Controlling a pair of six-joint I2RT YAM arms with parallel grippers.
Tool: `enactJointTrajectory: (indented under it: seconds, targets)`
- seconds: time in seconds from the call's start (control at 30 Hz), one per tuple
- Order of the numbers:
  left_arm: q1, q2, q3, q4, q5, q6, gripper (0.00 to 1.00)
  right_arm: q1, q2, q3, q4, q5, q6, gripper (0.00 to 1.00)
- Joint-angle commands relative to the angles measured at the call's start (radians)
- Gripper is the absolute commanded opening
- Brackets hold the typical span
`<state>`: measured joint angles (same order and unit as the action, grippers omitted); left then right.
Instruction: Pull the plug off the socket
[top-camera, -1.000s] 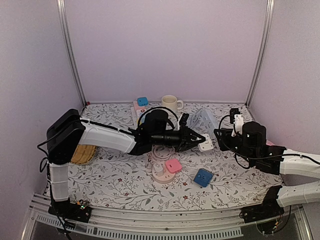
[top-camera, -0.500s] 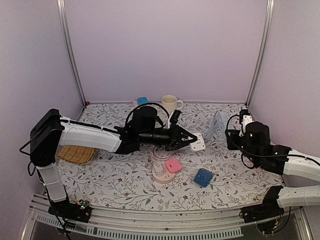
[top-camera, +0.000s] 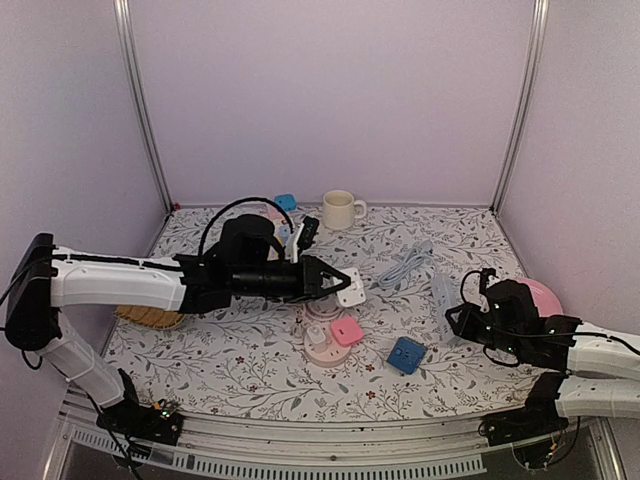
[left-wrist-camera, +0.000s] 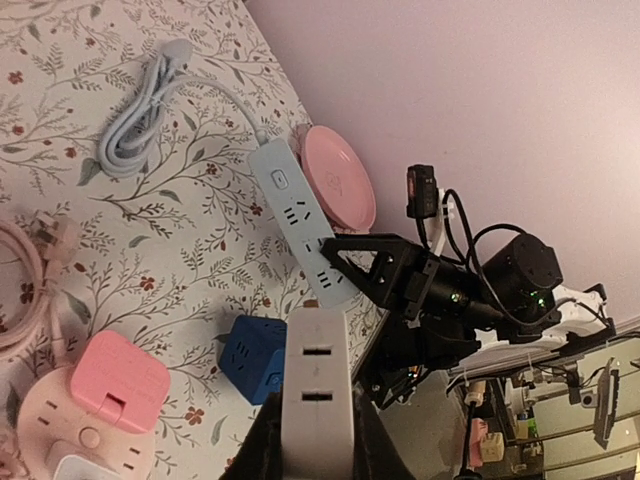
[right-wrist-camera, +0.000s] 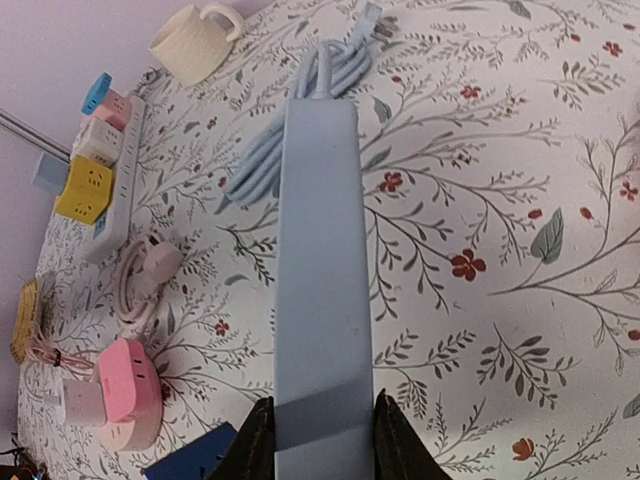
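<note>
The left gripper (top-camera: 343, 286) pinches a white plug (top-camera: 351, 291) between its fingers over the middle of the table, just beyond a round pink socket hub (top-camera: 322, 345) that carries a pink cube adapter (top-camera: 347, 331). The plug is out of the light-blue power strip (top-camera: 442, 295) and well apart from it. That strip sits toward the right edge, and the right gripper (top-camera: 453, 318) clamps its near end, the fingers pressed on either long side, as the right wrist view shows plainly. The strip's cable (top-camera: 402, 264) lies coiled beyond it, toward the far edge. A blue cube adapter (top-camera: 407, 354) rests between the hub and the strip, nearer the near edge. A pink plate (top-camera: 541, 293) lies by the right edge behind the right arm. A cream mug (top-camera: 340, 208) stands at the middle of the far edge, with a white power strip (right-wrist-camera: 113, 192) holding coloured adapters to its left.
</note>
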<state>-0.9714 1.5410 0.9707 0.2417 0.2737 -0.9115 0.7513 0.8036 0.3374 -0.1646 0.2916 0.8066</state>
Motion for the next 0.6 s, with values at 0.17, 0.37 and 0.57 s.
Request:
enactJointTrajectory:
  seconds: [0.17, 0.37, 0.57]
  targets:
    - [-0.030, -0.112, -0.140, -0.122, -0.083, 0.124, 0.00, 0.001, -0.001, -0.102, 0.018, -0.091, 0.173, 0.22]
    - [-0.057, -0.170, -0.234, -0.194, -0.107, 0.127, 0.00, 0.001, -0.021, -0.097, -0.016, -0.090, 0.173, 0.54]
    - [-0.047, -0.334, -0.361, -0.332, -0.224, 0.105, 0.00, 0.001, -0.057, -0.048, -0.081, -0.077, 0.120, 0.82]
